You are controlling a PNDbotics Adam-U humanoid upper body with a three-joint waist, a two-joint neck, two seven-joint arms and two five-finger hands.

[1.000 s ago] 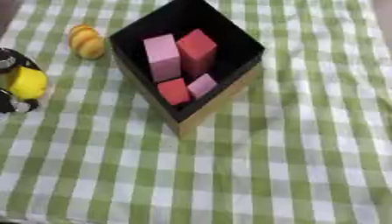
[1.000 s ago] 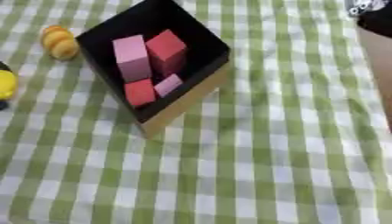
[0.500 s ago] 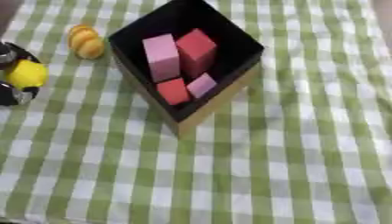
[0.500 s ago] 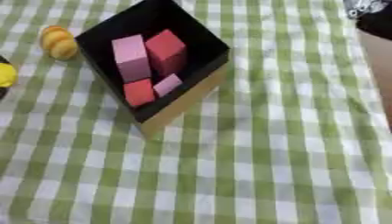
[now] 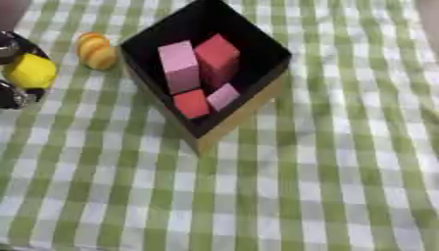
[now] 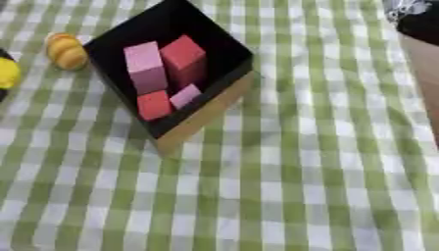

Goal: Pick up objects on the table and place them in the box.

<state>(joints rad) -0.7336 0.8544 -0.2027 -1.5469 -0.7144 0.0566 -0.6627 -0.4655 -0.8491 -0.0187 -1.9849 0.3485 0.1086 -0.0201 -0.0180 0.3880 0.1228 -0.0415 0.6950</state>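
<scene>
Checked cloth (image 5: 343, 171), square black box (image 5: 257, 41)

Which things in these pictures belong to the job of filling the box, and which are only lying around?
Belonging to the job:
- the black box
- four blocks already inside it: tall pink block, tall red block, small red block, small pink block
- yellow object in the left hand
- orange object on the cloth, left of the box

Only lying around:
- the green checked tablecloth
</scene>
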